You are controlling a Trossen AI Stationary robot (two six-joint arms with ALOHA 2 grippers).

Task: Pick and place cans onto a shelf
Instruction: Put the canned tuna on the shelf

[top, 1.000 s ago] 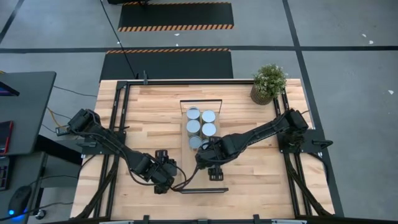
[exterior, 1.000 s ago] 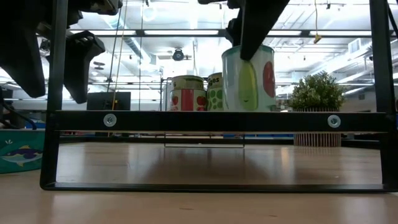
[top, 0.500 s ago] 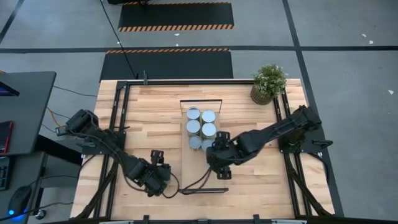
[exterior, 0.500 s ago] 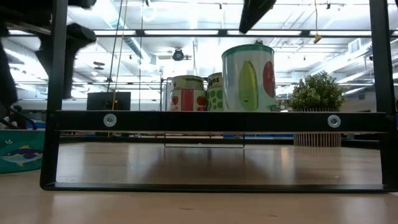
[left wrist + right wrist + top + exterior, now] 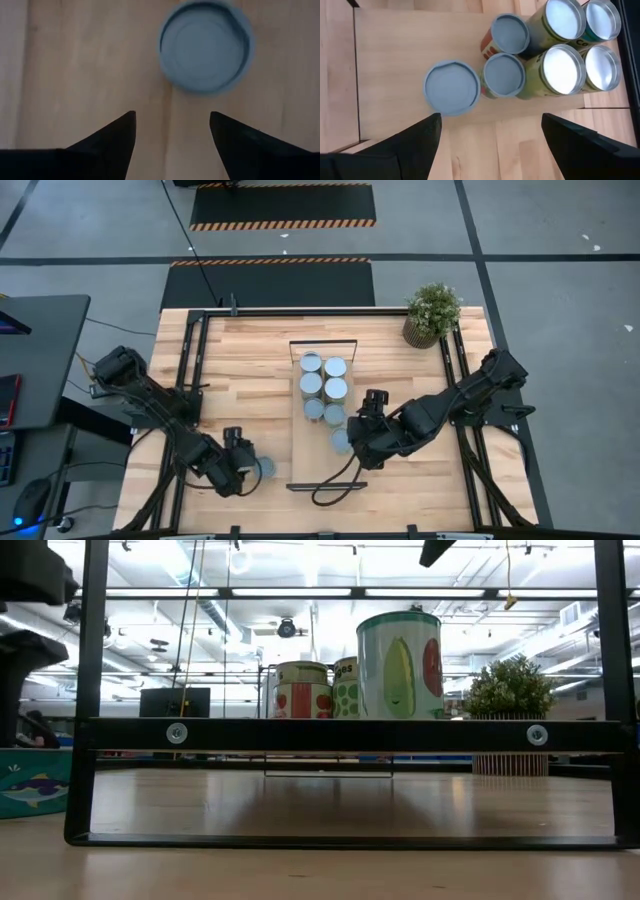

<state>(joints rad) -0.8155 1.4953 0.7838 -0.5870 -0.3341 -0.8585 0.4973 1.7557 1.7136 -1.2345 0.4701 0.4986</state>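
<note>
Several cans stand upright on the light wooden shelf (image 5: pixel 300 450) in the middle of the table; the nearest one (image 5: pixel 342 440) stands alone, and it is the large one in the low view (image 5: pixel 400 665). My right gripper (image 5: pixel 362 452) is open and empty, up above the shelf's near part, with that can (image 5: pixel 451 88) ahead of its fingers (image 5: pixel 420 135). One more can (image 5: pixel 267 469) stands on the tabletop left of the shelf. My left gripper (image 5: pixel 243 464) is open just left of it, pointing down; the can's top (image 5: pixel 205 47) lies beyond its fingertips.
A potted plant (image 5: pixel 432 312) stands at the table's far right corner. A black cable (image 5: pixel 335 485) loops over the shelf's near end. The shelf's black end frame (image 5: pixel 350 733) crosses the low view. Bare tabletop lies on both sides of the shelf.
My right gripper has let go of the nearest can on the shelf, risen out of the low view and drawn back a little toward the table's right edge. The can stays upright. My left gripper has moved toward the table's left edge, and the can on the tabletop now shows beside it.
</note>
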